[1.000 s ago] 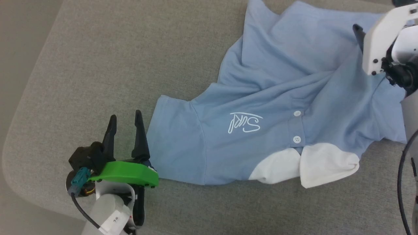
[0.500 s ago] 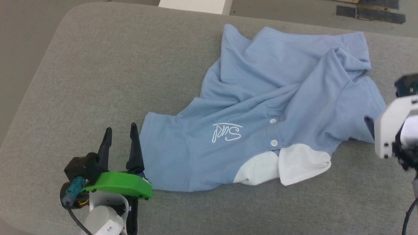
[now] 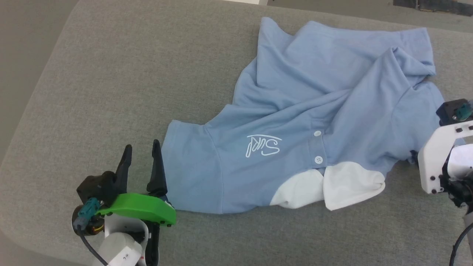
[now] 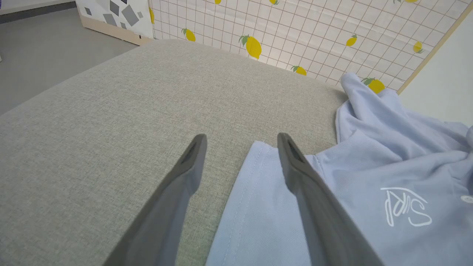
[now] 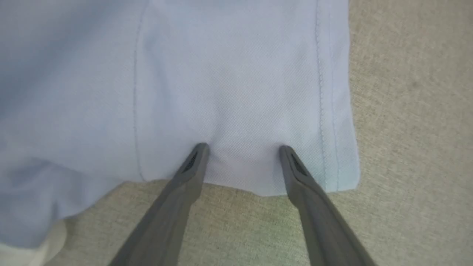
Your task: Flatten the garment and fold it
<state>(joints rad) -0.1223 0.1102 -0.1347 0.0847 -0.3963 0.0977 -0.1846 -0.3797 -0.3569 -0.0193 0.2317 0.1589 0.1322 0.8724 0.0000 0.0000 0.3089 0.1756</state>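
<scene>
The garment, a light blue polo shirt, lies crumpled and front up on the grey cushion. Its white collar points at the near edge, and its two white buttons sit beside the white script logo. My left gripper is open at the lower left, its right finger at the hem of one sleeve. In the left wrist view that hem lies between the fingers of the left gripper. My right gripper is open, tips over the other sleeve's corner, holding nothing.
The cushion's rounded edge drops to the floor on the left. A grid-patterned screen with lemons stands behind the cushion. The right arm's white bracket hangs by the shirt's right side. Bare cushion lies left of the shirt.
The head camera has shifted. My right arm has come from above the shirt's far right part down to the near right sleeve. The left gripper has stayed put.
</scene>
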